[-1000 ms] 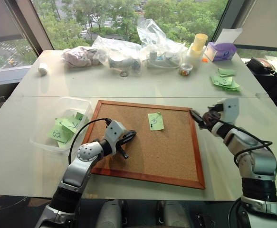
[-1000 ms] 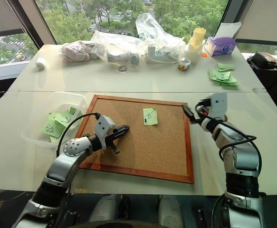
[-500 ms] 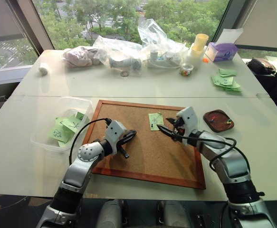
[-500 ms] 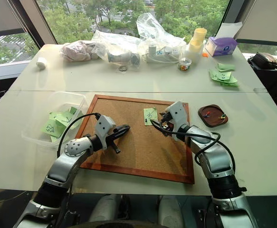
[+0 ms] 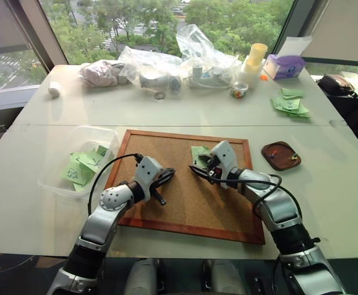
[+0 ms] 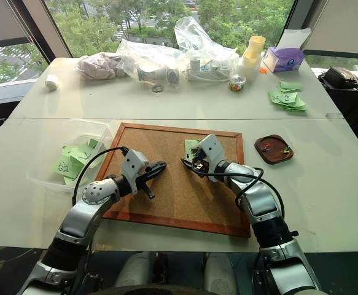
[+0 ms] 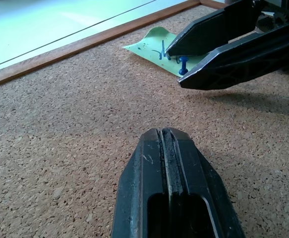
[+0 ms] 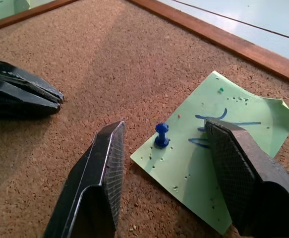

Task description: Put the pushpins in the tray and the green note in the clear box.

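Right gripper [image 8: 164, 163] fingers spread astride the small blue pushpin [image 8: 160, 135] still pinning the light-green paper note [image 8: 218, 144] near the far edge of the wood-framed cork board [image 5: 185, 203], apparently to pull it; left gripper [image 5: 166, 178] fingers pressed together, empty, idling mid-board.

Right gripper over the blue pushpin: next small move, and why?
Probably close the right gripper on the small blue pushpin. The open fingers straddle it, and it stands upright, pinning the light-green paper note to the cork board; the note can't go until it's out.
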Available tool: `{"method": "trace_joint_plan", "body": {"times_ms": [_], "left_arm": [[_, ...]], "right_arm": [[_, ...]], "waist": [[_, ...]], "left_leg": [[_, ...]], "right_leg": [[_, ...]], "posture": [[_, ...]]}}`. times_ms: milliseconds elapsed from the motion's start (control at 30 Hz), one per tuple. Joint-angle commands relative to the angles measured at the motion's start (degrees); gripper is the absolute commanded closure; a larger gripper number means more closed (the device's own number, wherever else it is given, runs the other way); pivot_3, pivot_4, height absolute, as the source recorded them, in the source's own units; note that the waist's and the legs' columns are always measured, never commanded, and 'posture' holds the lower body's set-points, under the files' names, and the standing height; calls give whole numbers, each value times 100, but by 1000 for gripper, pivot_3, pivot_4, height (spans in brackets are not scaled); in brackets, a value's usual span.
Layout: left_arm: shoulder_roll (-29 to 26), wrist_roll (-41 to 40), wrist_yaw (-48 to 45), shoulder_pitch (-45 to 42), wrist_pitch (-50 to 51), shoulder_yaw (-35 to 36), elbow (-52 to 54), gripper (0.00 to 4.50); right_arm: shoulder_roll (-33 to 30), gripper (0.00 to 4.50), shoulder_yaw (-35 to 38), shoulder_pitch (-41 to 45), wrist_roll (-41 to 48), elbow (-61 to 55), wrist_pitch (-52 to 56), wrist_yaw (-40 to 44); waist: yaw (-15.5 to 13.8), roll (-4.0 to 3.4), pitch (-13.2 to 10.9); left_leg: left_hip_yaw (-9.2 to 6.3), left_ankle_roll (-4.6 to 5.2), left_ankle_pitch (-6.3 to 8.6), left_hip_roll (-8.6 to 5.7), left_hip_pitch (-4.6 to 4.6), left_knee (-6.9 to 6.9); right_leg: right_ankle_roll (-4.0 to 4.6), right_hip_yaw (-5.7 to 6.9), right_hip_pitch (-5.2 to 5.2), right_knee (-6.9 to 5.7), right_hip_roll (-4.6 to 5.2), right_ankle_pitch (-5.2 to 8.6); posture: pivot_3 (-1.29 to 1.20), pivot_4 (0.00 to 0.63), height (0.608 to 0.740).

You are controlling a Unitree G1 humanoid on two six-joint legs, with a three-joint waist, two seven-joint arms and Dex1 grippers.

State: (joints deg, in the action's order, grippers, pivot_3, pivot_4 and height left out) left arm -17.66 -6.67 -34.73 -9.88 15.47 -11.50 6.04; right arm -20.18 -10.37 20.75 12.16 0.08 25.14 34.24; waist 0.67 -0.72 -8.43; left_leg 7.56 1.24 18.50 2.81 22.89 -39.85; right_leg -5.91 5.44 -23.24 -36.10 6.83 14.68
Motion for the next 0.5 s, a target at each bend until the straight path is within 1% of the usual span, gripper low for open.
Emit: {"method": "trace_joint_plan", "body": {"times_ms": [33,133,167,333,500], "left_arm": [[-17,113,42,165,173,-137,-217,4500],[-5,117,66,161,170,-139,-222,4500],[1,117,74,159,172,-141,-224,4500],[41,111,108,155,179,-154,-245,4500],[63,91,116,160,184,-147,-271,4500]], "right_arm": [[43,2688,25,40,-48,62,-118,60],[43,4161,70,15,-34,24,-106,67],[41,4403,85,12,-36,18,-100,64],[-28,4403,149,16,-63,-169,-100,83],[-333,4403,234,97,82,-993,134,286]], "waist": [[0,0,0],[1,0,0],[3,0,0],[-4,0,0],[-25,-2,-1]], "left_leg": [[0,0,0,0,0,0],[0,0,0,0,0,0],[0,0,0,1,0,0],[0,-1,0,1,-1,0],[0,0,0,-1,5,0]], "right_leg": [[0,0,0,0,0,0],[0,0,0,0,0,0],[0,0,0,0,0,0],[0,0,1,0,0,0],[0,0,-4,1,2,0]], "posture": [[0,150,740],[0,150,740],[0,150,740],[0,150,740],[0,150,740]]}}
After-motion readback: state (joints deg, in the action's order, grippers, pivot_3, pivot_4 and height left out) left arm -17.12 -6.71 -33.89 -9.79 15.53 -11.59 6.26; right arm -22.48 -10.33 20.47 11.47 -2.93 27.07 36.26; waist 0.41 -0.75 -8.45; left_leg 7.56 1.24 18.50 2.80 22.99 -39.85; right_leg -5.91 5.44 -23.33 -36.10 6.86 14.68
